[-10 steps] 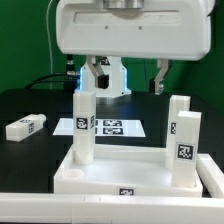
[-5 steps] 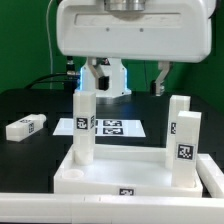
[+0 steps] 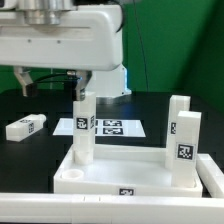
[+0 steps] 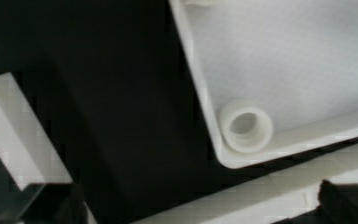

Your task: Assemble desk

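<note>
White legs (image 3: 84, 125) stand in the tabletop's (image 3: 125, 172) corners, one spare (image 3: 24, 127) on the surface; claw (image 3: 48, 82) (spread) holds nothing.

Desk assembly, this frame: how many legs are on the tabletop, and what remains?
Done: three legs stand upright on the tabletop, one on the exterior view's left and two on its right. In hand: nothing visible; the gripper's fingers are spread wide open in the exterior view. Left: one loose leg lies on the table, and the wrist view shows an empty corner hole.
</note>
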`<state>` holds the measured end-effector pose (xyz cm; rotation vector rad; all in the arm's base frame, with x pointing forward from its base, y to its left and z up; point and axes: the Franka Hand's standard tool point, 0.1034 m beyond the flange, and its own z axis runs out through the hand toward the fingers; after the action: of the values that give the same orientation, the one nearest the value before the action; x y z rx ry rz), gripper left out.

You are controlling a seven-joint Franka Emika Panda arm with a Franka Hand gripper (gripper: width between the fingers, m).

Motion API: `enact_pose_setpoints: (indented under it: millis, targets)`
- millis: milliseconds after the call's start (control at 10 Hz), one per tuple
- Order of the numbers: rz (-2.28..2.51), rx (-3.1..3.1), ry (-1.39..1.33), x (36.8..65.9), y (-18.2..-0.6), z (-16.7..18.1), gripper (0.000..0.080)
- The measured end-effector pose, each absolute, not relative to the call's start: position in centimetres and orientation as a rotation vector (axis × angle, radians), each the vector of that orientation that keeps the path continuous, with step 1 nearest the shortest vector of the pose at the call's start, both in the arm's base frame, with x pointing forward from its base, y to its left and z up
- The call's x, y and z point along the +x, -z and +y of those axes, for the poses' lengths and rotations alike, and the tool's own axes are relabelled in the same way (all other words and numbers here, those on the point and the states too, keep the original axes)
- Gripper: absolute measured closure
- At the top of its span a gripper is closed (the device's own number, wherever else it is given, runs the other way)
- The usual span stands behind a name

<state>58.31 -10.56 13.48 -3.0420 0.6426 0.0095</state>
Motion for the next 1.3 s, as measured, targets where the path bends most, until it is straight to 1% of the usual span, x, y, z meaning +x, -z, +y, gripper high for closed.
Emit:
enact_pose_setpoints:
  millis: [400,500,700,800,1200,1300]
  targets:
    - [0.638,-3.044,-0.014,58.2,-13.3,-10.5,0.015]
    - [0.658,-3.04,-0.013,57.2,-12.9,-11.9,0.015]
    - [0.833,-2.946,-0.065,51.6,-10.2,-16.9,0.015]
    - [0.869,-2.934,-0.079,50.6,-9.7,-18.3,0.015]
    - [0.867,-2.935,-0.081,50.6,-9.6,-18.2,0.015]
    - [0.873,-2.935,-0.087,50.2,-9.4,-18.3,0.015]
